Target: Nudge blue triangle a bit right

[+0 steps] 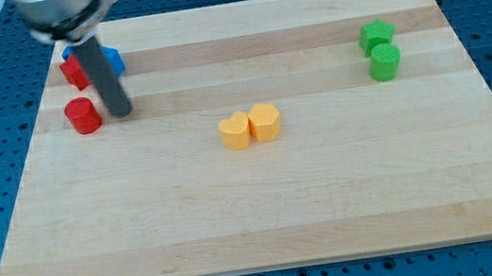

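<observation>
Red cylinder [83,116] beside my tip [122,111], blue block [112,58] behind (half hidden)

The blue triangle [111,59] lies flat on the wooden board near the view's top-left corner. Only a small part of it shows, its bright blue edge peeking out to the view's right of the dark rod, which hides the rest, so its exact shape is hard to tell.

Red [83,116], yellow [264,121], green blocks [385,62] (perhaps paired)
</observation>
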Robot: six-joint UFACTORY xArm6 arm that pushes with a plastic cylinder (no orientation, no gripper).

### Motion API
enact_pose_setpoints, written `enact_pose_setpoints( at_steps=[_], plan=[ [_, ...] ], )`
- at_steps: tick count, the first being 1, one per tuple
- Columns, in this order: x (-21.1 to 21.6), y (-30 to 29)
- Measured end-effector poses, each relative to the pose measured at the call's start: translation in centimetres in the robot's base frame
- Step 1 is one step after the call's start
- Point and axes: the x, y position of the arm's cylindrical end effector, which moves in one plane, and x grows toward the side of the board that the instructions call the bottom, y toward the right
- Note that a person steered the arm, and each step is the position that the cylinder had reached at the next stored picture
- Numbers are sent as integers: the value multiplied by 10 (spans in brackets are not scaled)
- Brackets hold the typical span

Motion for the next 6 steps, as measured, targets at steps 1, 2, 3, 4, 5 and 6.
enact_pose_setpoints(
  at_steps=[1, 2, 3, 4, 5, 6],
  plan=[
    [-17, 21],
    [-17, 21],
    [-21, 22],
    [-66, 18],
    [-79, 18],
    [-134, -11]
  ],
)
